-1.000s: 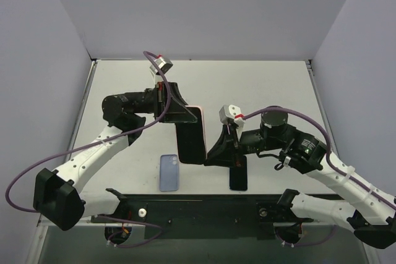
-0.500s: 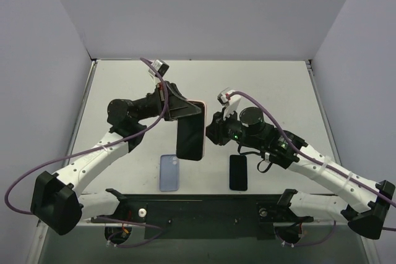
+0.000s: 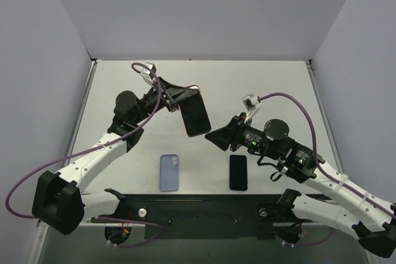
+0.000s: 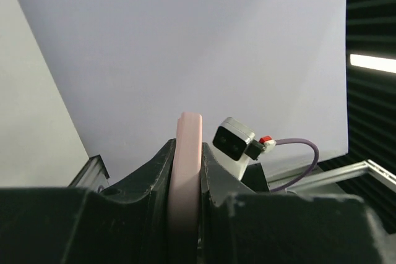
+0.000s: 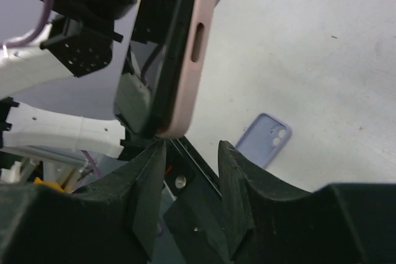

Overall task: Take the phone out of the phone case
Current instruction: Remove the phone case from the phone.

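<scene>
A phone in a pink case (image 3: 195, 114) is held in the air over the table's middle, dark screen facing up. My left gripper (image 3: 179, 99) is shut on its upper end; in the left wrist view the pink case edge (image 4: 185, 171) is pinched between the jaws. My right gripper (image 3: 215, 138) is open just right of and below the phone's lower corner. In the right wrist view the phone (image 5: 185, 60) hangs edge-on above my open right gripper (image 5: 192, 153), its lower corner just above the left fingertip (image 5: 154, 153), contact unclear.
A lavender phone case (image 3: 169, 172) lies flat on the table near the front, also in the right wrist view (image 5: 263, 140). A black phone (image 3: 238, 172) lies to its right. The black front rail (image 3: 198, 205) runs along the near edge.
My left gripper has lowered the cased phone and carried it back, tilting it. My right arm moved back alongside the phone and opened its gripper; its open jaws now sit by the phone's lower corner.
</scene>
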Available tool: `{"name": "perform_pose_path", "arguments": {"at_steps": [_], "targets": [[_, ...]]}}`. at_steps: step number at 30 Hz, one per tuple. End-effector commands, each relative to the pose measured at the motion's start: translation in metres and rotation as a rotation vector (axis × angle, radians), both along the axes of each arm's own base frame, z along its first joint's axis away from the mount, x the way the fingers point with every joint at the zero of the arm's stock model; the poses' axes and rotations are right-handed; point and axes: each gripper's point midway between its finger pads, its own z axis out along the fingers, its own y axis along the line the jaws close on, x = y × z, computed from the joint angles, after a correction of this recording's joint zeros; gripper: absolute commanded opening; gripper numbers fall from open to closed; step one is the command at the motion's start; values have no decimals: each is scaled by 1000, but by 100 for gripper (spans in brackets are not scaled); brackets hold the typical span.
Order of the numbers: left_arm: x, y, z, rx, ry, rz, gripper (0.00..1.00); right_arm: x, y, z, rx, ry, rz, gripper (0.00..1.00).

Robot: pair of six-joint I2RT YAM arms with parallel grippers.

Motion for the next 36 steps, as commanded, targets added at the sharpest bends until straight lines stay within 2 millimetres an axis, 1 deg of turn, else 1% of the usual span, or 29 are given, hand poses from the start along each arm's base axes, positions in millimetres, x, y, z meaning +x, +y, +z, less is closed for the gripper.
{"name": "perform_pose_path", "arguments": {"at_steps": [1, 4, 6, 8, 11, 14, 16, 17, 20, 24, 28, 31, 36], "targets": [[16, 13, 12, -39, -33, 115, 0, -2, 4, 56, 274, 97, 10, 37], [17, 14, 9, -33, -32, 125, 0, 0, -6, 61, 308, 117, -16, 44], [18, 16, 8, -22, -34, 139, 0, -2, -6, 60, 309, 132, -7, 46], [17, 17, 8, -11, -44, 148, 0, -5, -3, 62, 346, 162, 6, 47], [17, 17, 8, -1, -45, 154, 0, -8, 4, 68, 412, 181, 54, 47], [17, 16, 7, 0, -45, 143, 0, -6, 7, 68, 430, 195, 51, 46], [15, 15, 8, -11, -45, 131, 0, -3, 9, 61, 419, 210, 44, 43], [14, 15, 11, -23, -49, 127, 0, -1, 10, 62, 424, 209, 45, 43], [13, 16, 11, -31, -43, 127, 0, -1, 13, 59, 437, 227, 53, 43], [10, 18, 12, -47, -44, 124, 0, 0, 13, 55, 438, 235, 44, 43], [12, 20, 11, -54, -37, 139, 0, -3, 12, 55, 444, 240, 52, 43], [14, 22, 10, -60, -32, 142, 0, -4, 9, 54, 444, 238, 46, 43], [12, 21, 12, -66, -39, 127, 0, -4, 3, 50, 434, 236, 25, 43]]}}
